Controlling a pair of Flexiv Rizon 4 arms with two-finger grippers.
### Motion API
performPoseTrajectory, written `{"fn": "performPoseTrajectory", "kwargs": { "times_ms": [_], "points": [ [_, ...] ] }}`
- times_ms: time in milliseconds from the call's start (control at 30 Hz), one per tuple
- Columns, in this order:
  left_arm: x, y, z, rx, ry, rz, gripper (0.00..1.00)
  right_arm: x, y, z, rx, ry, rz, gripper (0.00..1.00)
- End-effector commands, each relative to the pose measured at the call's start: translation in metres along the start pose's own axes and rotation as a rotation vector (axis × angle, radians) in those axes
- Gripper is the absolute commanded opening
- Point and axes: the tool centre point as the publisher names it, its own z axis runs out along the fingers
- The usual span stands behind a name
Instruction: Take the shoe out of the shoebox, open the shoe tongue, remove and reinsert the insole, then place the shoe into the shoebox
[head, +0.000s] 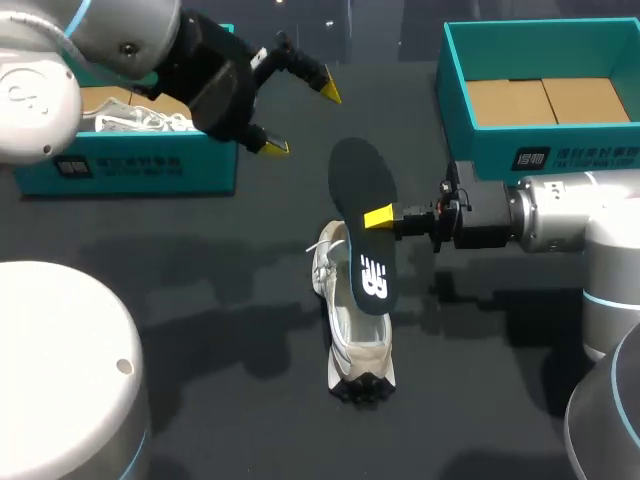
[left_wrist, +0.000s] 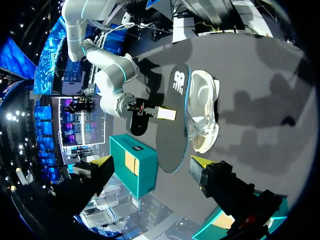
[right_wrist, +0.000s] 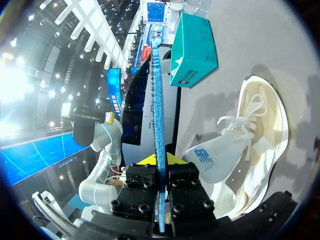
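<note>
— black insole (head: 362, 200) is pinched by its edge in my right gripper (head: 384, 217), held over the white shoe (head: 352, 335) at mid-table.
— how do they line up?
— both long axes run near to far. the insole sits a little farther than the shoe's opening, logo end nearest. i'd feed it in with the right arm.
— left gripper (head: 302, 120)?
— spread wide, holding nothing, well beyond the shoe and slightly to its left.

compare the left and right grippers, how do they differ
The left gripper is open and empty; the right gripper is shut on the insole. The left gripper hangs by the left shoebox; the right gripper is by the shoe. Both have yellow-tipped fingers.
</note>
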Motion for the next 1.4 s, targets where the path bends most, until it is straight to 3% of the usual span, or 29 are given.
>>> {"fn": "performPoseTrajectory", "kwargs": {
  "times_ms": [33,233,567,1033,1400],
  "points": [
    [-0.023,0.007,0.007,0.026,0.578,-0.033,1.0,0.0,-0.001,0.001,-0.001,-0.003,0.001,0.0],
    [-0.033,0.007,0.017,-0.013,0.792,-0.065,1.0,0.0,-0.001,0.001,-0.001,-0.003,0.001,0.0],
    [-0.043,0.007,0.036,-0.054,0.992,-0.083,1.0,0.0,-0.001,0.001,-0.001,-0.003,0.001,0.0],
    [-0.035,-0.003,0.043,-0.003,1.051,-0.019,1.0,0.0,-0.001,0.001,-0.001,-0.003,0.001,0.0],
    [-0.03,-0.007,0.044,0.037,0.994,0.028,1.0,0.0,-0.001,0.001,-0.001,-0.003,0.001,0.0]
  ]
}}
